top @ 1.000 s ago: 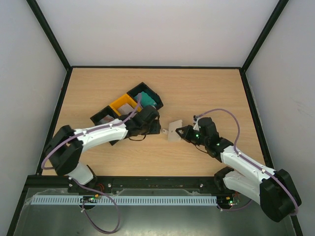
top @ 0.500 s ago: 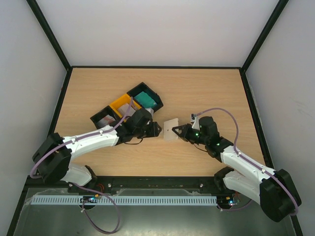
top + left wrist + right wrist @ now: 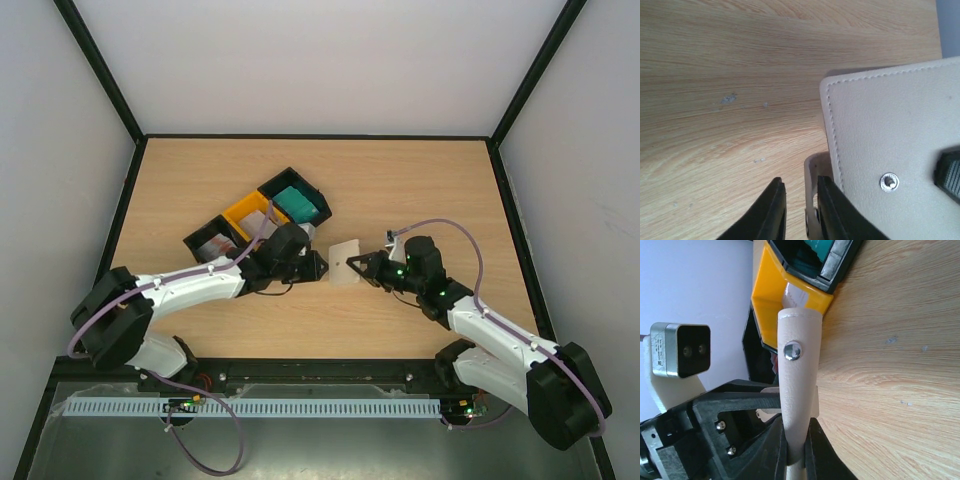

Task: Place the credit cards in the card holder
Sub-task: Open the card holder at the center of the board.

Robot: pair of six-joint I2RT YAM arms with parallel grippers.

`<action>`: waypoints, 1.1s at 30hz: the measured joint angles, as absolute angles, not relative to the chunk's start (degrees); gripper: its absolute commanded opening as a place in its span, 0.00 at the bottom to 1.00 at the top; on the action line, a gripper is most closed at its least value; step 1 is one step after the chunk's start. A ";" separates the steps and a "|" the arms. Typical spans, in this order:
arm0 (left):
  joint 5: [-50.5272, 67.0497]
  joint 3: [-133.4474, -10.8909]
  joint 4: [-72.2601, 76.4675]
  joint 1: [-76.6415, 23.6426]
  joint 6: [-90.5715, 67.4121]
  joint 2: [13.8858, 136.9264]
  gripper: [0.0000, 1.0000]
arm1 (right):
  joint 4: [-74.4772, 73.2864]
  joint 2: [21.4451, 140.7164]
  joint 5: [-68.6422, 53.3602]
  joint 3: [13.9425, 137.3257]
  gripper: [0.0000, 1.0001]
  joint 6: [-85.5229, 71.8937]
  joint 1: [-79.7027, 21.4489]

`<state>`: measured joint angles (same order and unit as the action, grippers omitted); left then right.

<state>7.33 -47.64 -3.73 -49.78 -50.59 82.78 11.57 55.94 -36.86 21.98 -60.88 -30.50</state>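
- Beige and stitched, the card holder [image 3: 345,263] sits on edge between the two arms at mid-table. One side is clamped tight in the right gripper [image 3: 363,267], and the snap button [image 3: 889,182] faces outward.
- The left gripper [image 3: 801,212] stands at the holder's opposite side, its fingers only narrowly apart. A thin pale edge [image 3: 810,200] lies between them with a sliver of gap on one side, so nothing looks gripped yet. I cannot tell whether that edge is a card or the holder's other flap.
- The step in hand appears to be getting the holder open at its slots. To do it well, the right arm should hold steady while the left closes squarely on the single thin edge, not on both flaps. It should then draw away gently, since a hard tug could pull the holder out of the right-hand clamp.
- The credit cards [image 3: 297,202] wait in a row of trays just behind the left arm. A teal stack lies in a black tray [image 3: 318,203], and others lie in the yellow tray [image 3: 240,212] and a second black tray [image 3: 196,242].
- The table [image 3: 420,180] is light wood grain with a few small scuffs. It is boxed in by plain white walls [image 3: 320,60] and black frame rails [image 3: 100,70].
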 measured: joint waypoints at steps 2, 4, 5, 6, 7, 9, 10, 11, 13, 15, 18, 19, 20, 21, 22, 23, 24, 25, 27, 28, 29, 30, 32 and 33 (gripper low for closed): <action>7.75 -47.64 -3.27 -49.65 -50.72 83.09 0.04 | 12.08 55.96 -37.23 21.89 0.03 -61.01 -30.50; 8.01 -47.64 -2.92 -49.54 -50.48 83.15 0.03 | 12.25 56.07 -37.41 21.87 0.10 -61.01 -30.50; 8.01 -47.64 -2.74 -49.52 -50.52 83.15 0.02 | 12.23 56.18 -37.39 21.87 0.16 -60.82 -30.50; 7.94 -47.64 -2.68 -49.50 -50.48 83.13 0.02 | 12.14 56.34 -37.34 21.87 0.23 -60.71 -30.50; 7.92 -47.64 -2.70 -49.47 -50.39 83.13 0.02 | 11.88 56.60 -36.93 21.87 0.31 -59.96 -30.50; 7.84 -47.64 -2.92 -49.43 -50.30 83.02 0.02 | 10.94 57.39 -35.92 21.89 0.43 -58.85 -30.50; 7.75 -47.64 -3.18 -49.41 -50.22 82.91 0.02 | 10.44 57.91 -35.18 21.85 0.48 -58.52 -30.50; 7.75 -47.64 -3.62 -49.28 -50.09 82.67 0.02 | 9.34 58.96 -33.98 21.87 0.53 -57.10 -30.50; 7.94 -47.62 -4.16 -49.17 -49.89 82.21 0.02 | 7.68 61.10 -32.18 21.87 0.60 -55.72 -30.50; 8.62 -47.62 -4.27 -49.15 -49.65 81.93 0.02 | 5.67 64.12 -30.52 21.82 0.67 -53.93 -30.50; 9.80 -47.62 -4.56 -49.10 -49.04 82.02 0.02 | 3.99 66.57 -28.53 21.63 0.71 -52.66 -30.50; 10.28 -47.70 -4.69 -49.08 -48.84 82.19 0.02 | 3.40 66.87 -27.81 21.63 0.72 -52.38 -30.50; 10.68 -47.86 -4.82 -49.08 -48.60 82.59 0.02 | 2.90 66.96 -26.98 21.63 0.72 -51.94 -30.50; 11.14 -48.05 -4.86 -49.08 -48.38 83.11 0.02 | 2.57 66.96 -26.39 21.63 0.72 -51.59 -30.50; 11.66 -48.18 -4.91 -49.06 -48.16 83.77 0.02 | 2.42 66.96 -25.82 21.65 0.72 -51.35 -30.50; 12.25 -48.38 -4.93 -49.06 -47.92 84.58 0.02 | 2.31 66.94 -25.56 21.65 0.72 -51.20 -30.50; 12.53 -48.45 -4.93 -49.06 -47.81 84.93 0.02 | 2.20 66.85 -25.43 21.65 0.72 -51.07 -30.50; 13.15 -48.49 -4.82 -49.06 -47.68 85.41 0.02 | 2.20 66.67 -25.41 21.63 0.72 -50.92 -30.50; 14.24 -48.56 -4.49 -49.06 -47.31 86.04 0.03 | 2.24 66.00 -25.52 21.58 0.70 -50.54 -30.50; 14.96 -48.71 -4.23 -49.06 -47.00 86.39 0.02 | 2.28 65.58 -25.54 21.56 0.69 -50.41 -30.50; 15.68 -48.97 -3.95 -49.06 -46.70 86.78 0.02 | 2.35 65.17 -25.52 21.47 0.67 -50.30 -30.50; 16.51 -49.45 -3.68 -49.06 -46.39 87.29 0.02 | 2.37 64.77 -25.47 21.41 0.63 -50.15 -30.50; 18.11 -50.65 -3.11 -49.25 -45.50 88.38 0.02 | 2.13 63.77 -24.99 21.23 0.57 -50.02 -30.50; 18.94 -51.31 -2.63 -49.43 -45.15 88.97 0.02 | 1.96 63.29 -24.64 21.19 0.54 -49.89 -30.50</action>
<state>18.94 -51.31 -2.63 -49.43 -45.15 88.97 1.96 63.29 -24.64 21.19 -49.89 -30.50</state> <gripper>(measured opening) 0.034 0.617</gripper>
